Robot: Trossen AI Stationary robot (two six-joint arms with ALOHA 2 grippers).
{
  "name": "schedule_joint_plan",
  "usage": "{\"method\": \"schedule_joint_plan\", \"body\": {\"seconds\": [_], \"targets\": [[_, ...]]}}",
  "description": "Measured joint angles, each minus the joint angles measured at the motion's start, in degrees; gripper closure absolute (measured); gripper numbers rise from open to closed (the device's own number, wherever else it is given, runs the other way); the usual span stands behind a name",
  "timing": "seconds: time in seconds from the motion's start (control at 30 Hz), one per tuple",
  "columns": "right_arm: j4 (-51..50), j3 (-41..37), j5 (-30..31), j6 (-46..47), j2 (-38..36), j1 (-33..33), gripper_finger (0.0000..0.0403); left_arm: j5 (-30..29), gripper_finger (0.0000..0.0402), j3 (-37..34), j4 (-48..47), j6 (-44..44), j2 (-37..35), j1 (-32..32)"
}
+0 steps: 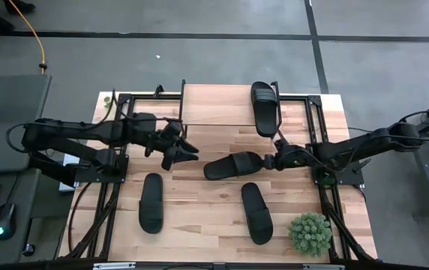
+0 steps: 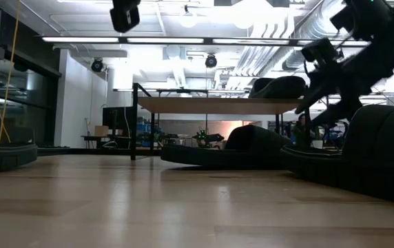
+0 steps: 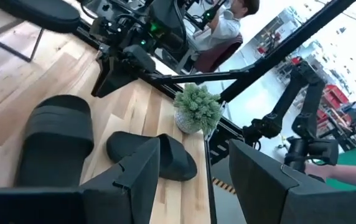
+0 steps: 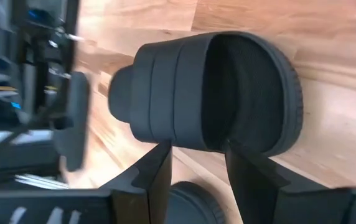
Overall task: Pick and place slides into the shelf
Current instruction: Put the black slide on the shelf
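Four black slides are in view. One [image 1: 265, 109] lies on the low wooden shelf [image 1: 214, 105] at the far side. One [image 1: 233, 165] lies mid-table, one [image 1: 151, 202] near left, and one [image 1: 256, 212] near right. My right gripper [image 1: 269, 161] is open and low at the middle slide's right end. In the right wrist view its fingertips [image 4: 200, 165] stand at the edge of that slide's strap opening [image 4: 228, 93]. My left gripper [image 1: 186, 152] is open and empty, above the table left of the middle slide. My right gripper comes at a slant from the table's right at the middle slide's right end [image 4: 209, 143]. One finger is by the ribbed strap and one by the sole's rim. I cannot tell whether they touch it. The slide lies flat on the table.
A small green potted plant [image 1: 310, 234] stands at the near right corner. Black metal frame rails [image 1: 102, 202] run along both table sides. The shelf's thin black legs [image 2: 135, 120] stand at the far side. A person [image 3: 228, 22] sits beyond the table.
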Motion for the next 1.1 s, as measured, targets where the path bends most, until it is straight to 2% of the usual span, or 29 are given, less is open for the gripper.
{"method": "schedule_joint_plan", "body": {"seconds": [0.17, 0.33, 0.5, 0.83, 0.97, 1.1], "targets": [[12.2, -6.4, 1.3, 3.3, 0.0, 0.0, 0.0262, 0.6, 0.0224, -6.1, 7.1, -1.9, -1.1, 0.0], [14.7, -7.3, 1.7, 3.3, 0.0, 0.0, 0.0262, 2.5, 0.0224, -13.9, 16.0, -6.8, -1.2, 0.0], [14.7, -7.2, 1.7, 3.3, 0.0, 0.0, 0.0262, 2.0, 0.0224, -18.5, 27.7, -8.8, -1.3, 0.0], [14.7, -7.2, 1.5, 3.4, 0.7, 0.0, 0.0262, 1.3, 0.0224, -19.9, 27.1, -8.8, -1.2, 0.0], [16.8, -7.2, -0.5, 4.1, 4.9, 0.0, 0.0262, 1.4, 0.0224, -19.9, 27.1, -8.5, -1.2, 0.0], [24.6, -7.2, -1.4, 4.9, 10.4, 0.0, 0.0262, 1.7, 0.0224, -19.9, 27.0, -8.4, -1.2, 0.0]]}}
